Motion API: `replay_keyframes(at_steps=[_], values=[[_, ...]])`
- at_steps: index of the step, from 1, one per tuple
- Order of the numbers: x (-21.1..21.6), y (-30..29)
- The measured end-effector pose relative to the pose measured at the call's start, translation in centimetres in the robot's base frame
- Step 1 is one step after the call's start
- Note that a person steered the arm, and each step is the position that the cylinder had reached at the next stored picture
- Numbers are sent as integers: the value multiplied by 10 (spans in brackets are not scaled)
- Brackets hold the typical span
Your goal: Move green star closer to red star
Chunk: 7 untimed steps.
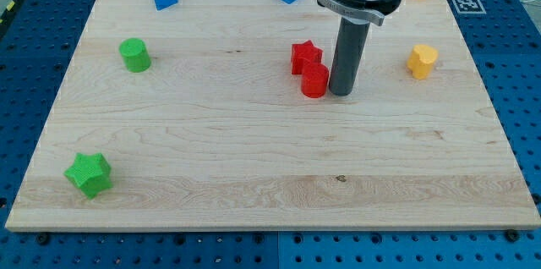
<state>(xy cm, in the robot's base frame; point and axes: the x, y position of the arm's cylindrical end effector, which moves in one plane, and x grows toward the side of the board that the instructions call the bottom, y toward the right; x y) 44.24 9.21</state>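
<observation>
The green star-shaped block (pixel 89 174) is found nearest the view's bottom, at the left corner of the pale wooden board (pixel 270 193), well apart from everything else. Farther up, near the middle, the red star-shaped block (pixel 305 56) is seen touching a red cylinder block (pixel 314 81); my tip (pixel 341 93) — a plain dark rod, with no jaws to open or shut and nothing held — rests just beside that cylinder on the view's right. A long detour is judged necessary: the tip should be brought round to the green star's lower-left side, so that it is pushed up and rightward — slowly, lest it slip off the rod.
</observation>
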Motion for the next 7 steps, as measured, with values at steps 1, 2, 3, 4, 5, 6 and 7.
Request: replay_keyframes(at_steps=[1,2,3,4,5,6,7], values=[[39,-14],[72,-46],[79,-70],[78,-100],[78,-129],[77,-159],[72,-189]])
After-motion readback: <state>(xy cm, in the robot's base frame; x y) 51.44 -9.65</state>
